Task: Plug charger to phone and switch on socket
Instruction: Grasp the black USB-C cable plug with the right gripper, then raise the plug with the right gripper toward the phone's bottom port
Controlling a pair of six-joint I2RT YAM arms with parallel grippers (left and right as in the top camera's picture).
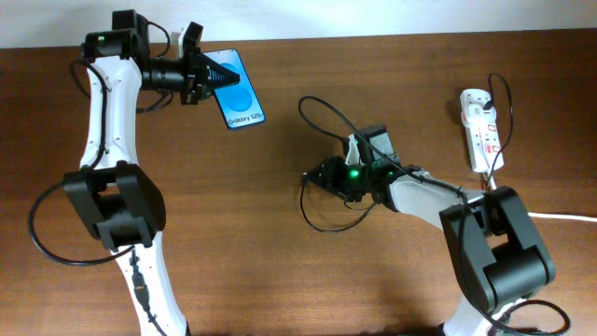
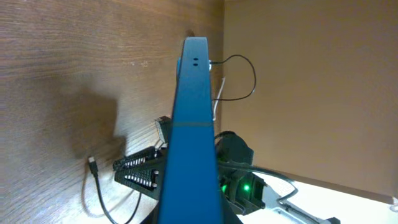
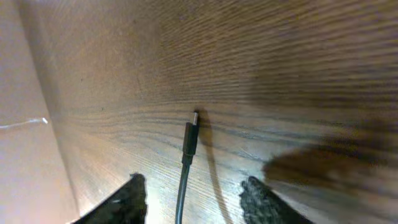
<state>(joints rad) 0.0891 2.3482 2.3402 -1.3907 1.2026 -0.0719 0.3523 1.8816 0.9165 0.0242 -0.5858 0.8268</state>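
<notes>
My left gripper (image 1: pixel 203 78) is shut on the phone (image 1: pixel 239 91), which shows its blue screen with "Galaxy S25" from above. In the left wrist view the phone (image 2: pixel 191 124) is seen edge-on between the jaws. The charger, a thin black cable (image 1: pixel 328 114), loops across the table's middle. Its plug tip (image 3: pixel 191 137) lies on the wood between the open fingers of my right gripper (image 3: pixel 196 199), untouched. My right gripper (image 1: pixel 315 177) is low at the table's centre and also shows in the left wrist view (image 2: pixel 140 171). The socket (image 1: pixel 480 126) lies at the far right.
A thick white cord (image 1: pixel 560 217) runs from the socket off the right edge. More black cable loops (image 1: pixel 322 222) lie just below my right gripper. A thin cable loop (image 2: pixel 242 74) shows beyond the phone in the left wrist view.
</notes>
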